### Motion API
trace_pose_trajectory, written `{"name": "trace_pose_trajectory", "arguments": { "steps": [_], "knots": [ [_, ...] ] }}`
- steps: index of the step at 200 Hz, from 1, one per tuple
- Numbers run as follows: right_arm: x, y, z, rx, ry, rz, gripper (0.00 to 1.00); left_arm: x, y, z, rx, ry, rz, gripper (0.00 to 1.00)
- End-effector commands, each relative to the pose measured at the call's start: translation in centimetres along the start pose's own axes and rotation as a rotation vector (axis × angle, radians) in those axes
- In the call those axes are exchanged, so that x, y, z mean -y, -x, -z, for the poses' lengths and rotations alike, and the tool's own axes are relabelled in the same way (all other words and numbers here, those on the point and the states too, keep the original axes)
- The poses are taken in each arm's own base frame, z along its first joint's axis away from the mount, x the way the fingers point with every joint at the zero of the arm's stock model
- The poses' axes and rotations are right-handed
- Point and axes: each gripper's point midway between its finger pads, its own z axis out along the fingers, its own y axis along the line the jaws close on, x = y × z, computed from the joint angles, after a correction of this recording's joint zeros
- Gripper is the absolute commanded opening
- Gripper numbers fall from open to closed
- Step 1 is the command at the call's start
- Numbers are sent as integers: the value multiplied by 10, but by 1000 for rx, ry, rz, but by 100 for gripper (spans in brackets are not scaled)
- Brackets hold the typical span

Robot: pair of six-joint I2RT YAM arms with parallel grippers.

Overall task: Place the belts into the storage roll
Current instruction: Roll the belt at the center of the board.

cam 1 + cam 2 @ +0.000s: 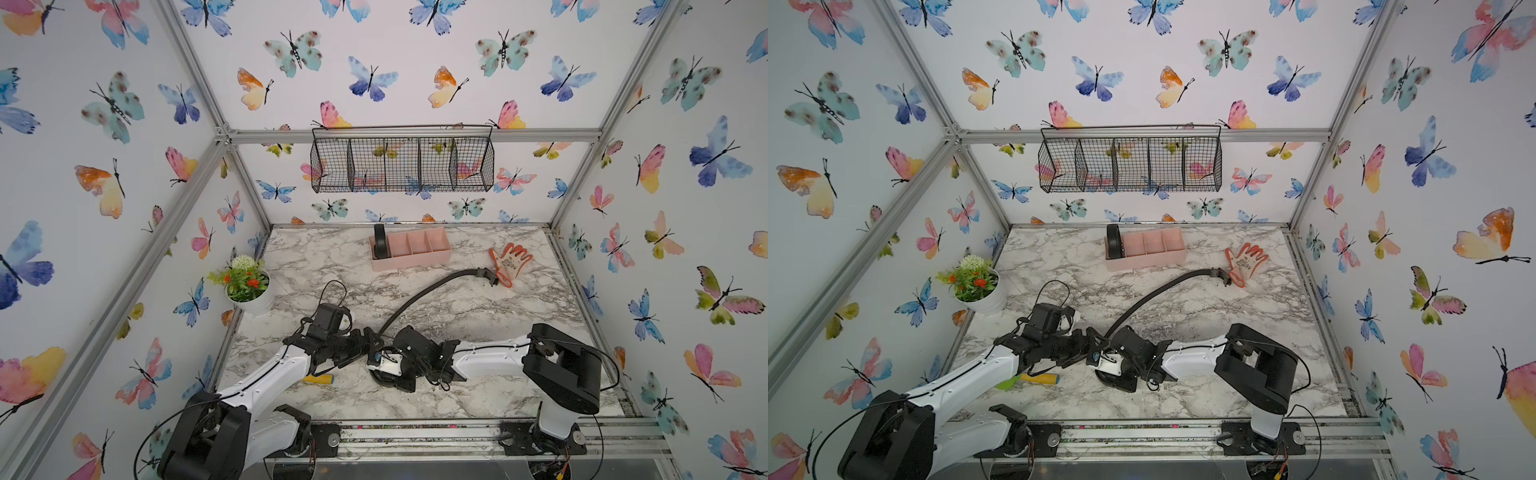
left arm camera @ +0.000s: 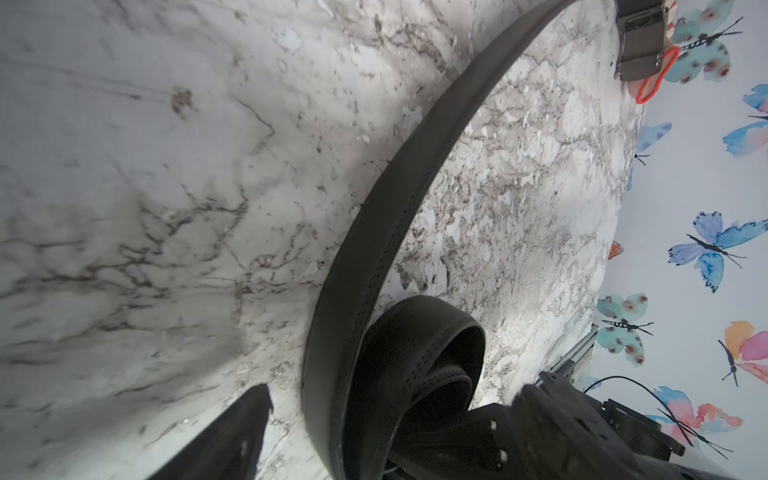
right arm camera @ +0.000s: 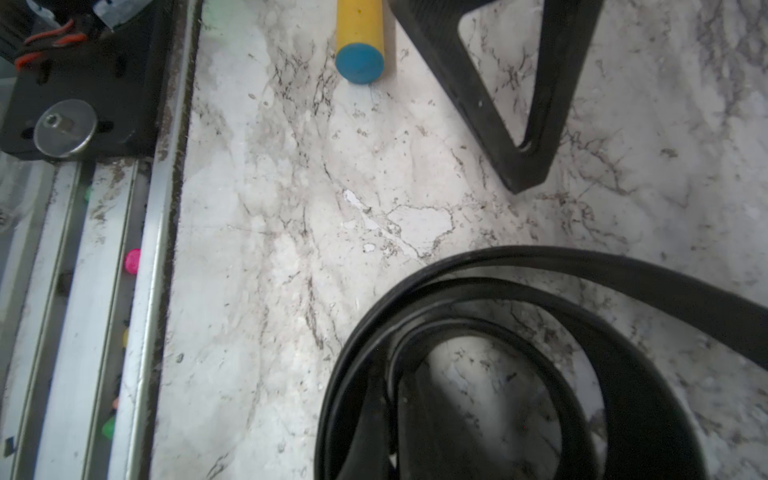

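Pinching the belt at its coiled end, my right gripper is clamped tight; my left gripper hangs just beside the coil, jaws apart.

Marble table bears pink tray; belt; glove; flowerpot; yellow tool.

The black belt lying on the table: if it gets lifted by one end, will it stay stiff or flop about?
Probably floppy: the belt lies in a long curve and rolls up at one end. The coil may spring open, as its loops sit loosely. The metal buckle end would likely hang lowest.
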Motion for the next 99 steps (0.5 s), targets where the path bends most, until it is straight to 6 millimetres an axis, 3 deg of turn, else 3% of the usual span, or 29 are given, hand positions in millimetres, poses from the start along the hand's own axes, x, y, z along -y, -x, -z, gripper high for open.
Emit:
{"name": "trace_pose_trajectory", "arguments": {
  "steps": [1, 26, 41, 99],
  "knots": [
    [-3, -29, -2, -97, 13, -79, 3, -11, -33, -11, -116, -7, 9, 90],
    [-1, -30, -1, -104, 1, -81, 3, -16, -37, -13, -122, 0, 13, 84],
    [0, -31, -1, -106, -3, -82, 3, -16, -37, -13, -123, 0, 13, 68],
    [3, -33, -4, -125, -4, -103, 3, -14, -41, -12, -129, -6, 10, 68]
  ]
}}
